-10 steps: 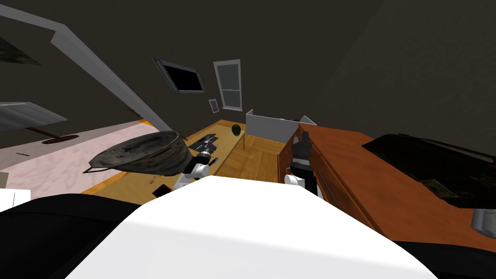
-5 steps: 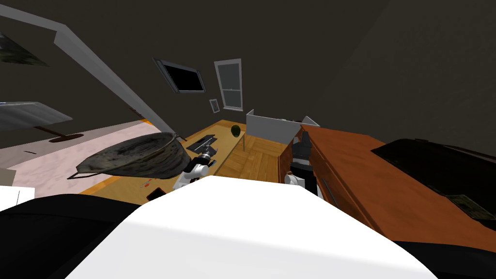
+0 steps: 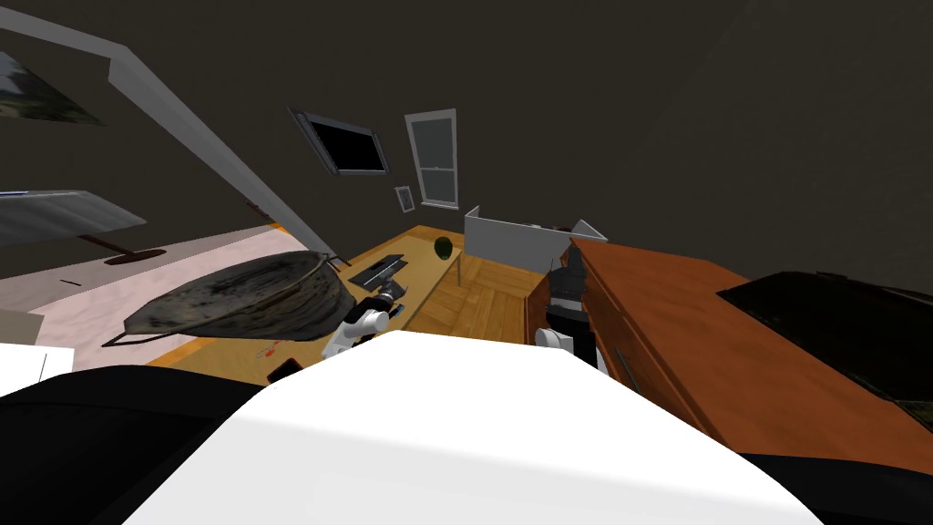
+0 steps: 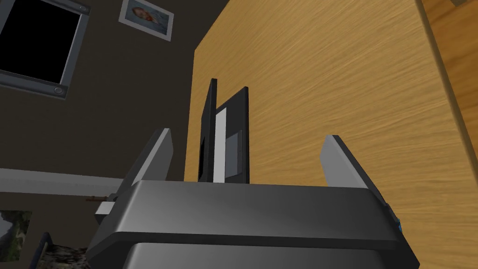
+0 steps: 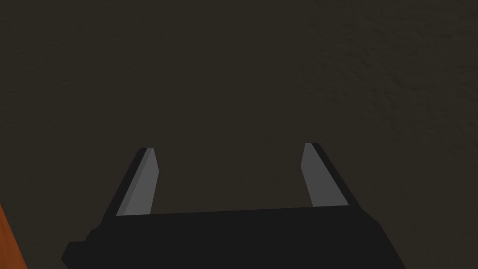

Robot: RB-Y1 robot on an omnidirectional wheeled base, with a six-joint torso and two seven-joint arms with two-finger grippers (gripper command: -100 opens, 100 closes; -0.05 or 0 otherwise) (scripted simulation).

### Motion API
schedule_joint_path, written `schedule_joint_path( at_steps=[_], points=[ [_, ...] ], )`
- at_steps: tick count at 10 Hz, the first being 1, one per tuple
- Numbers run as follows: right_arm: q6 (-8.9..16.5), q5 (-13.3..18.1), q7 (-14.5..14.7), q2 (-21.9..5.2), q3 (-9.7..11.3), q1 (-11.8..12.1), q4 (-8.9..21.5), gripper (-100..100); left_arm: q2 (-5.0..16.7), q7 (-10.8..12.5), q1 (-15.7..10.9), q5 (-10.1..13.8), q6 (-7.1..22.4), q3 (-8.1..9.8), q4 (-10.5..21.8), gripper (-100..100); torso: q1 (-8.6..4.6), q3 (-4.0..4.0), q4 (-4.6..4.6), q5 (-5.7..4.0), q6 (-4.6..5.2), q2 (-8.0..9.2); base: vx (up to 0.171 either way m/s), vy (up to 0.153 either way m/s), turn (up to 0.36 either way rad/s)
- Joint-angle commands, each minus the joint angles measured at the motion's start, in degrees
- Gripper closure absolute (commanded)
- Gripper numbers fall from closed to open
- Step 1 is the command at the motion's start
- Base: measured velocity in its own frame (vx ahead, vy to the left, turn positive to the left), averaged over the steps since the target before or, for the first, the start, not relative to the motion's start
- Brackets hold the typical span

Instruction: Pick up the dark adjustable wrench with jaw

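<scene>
A small dark thing [image 3: 284, 369], too small to confirm as the wrench, lies on the wooden tabletop [image 3: 421, 260] beside a big dark bowl [image 3: 246, 296]. The left gripper [image 4: 247, 140] gapes wide toward a laptop [image 4: 238, 121]. The right gripper [image 5: 228, 152], also wide, hangs by a red-brown cabinet [image 3: 692, 328].

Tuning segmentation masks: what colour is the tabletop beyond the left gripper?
Light honey-yellow, fine wood grain: the flat wooden tabletop shows best in the left wrist view.
</scene>
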Motion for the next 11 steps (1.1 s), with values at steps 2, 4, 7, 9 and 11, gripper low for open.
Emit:
schedule_joint_path(
  at_steps=[2,4,7,9,11],
  points=[
    [0.0,0.0,0.0,0.0,0.0,0.0,0.0,0,0.52,0.61,-0.48,0.49,4.36,1.02,2.35,-100,0.04,0.05,0.02,0.0,0.0,0.1,0.06,-0.018,0.027],
    [0.0,0.0,0.0,0.0,0.0,0.0,0.0,0,1.31,1.14,-0.69,1.1,7.89,1.86,4.75,-100,0.05,0.0,0.0,0.01,0.0,0.01,0.087,-0.023,0.051],
    [0.0,0.0,0.0,0.0,0.0,0.0,0.0,0,2.15,1.62,-0.86,1.66,12.97,2.73,7.21,-100,0.1,-0.03,-0.01,0.02,-0.01,-0.07,0.085,-0.011,0.047],
    [0.0,0.0,0.0,0.0,0.0,0.0,0.0,0,3.05,2.06,-1.02,2.18,16.11,3.62,9.71,-100,0.09,-0.02,-0.01,0.02,-0.02,-0.04,0.08,-0.017,0.05],
    [0.0,0.0,0.0,0.0,0.0,-0.01,0.0,0,3.98,2.46,-1.16,2.66,18.38,4.53,12.23,-100,0.1,0.07,0.03,0.01,0.01,0.14,0.046,-0.007,0.032]
  ],
)
